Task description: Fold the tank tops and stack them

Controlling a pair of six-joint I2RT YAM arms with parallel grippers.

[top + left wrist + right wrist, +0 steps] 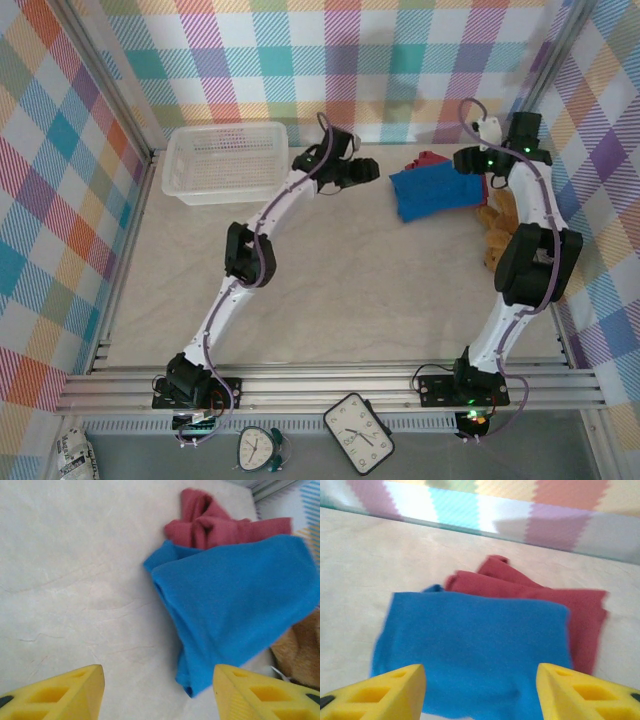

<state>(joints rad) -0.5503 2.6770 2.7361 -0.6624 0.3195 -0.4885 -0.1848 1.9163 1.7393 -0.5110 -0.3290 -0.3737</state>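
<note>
A: The left gripper (157, 676) and right gripper (480, 672) are seen with jaws spread, nothing held. A teddy bear (300, 650) is noted just beside the pile.
B: Beyond, the blue tank top (470, 645) is laid folded over the red tank tops (580, 615), far right of the table (75, 580).
A: Risk: a loose blue edge could be snagged by either gripper, the fold undone, or the bear dragged in.
</note>
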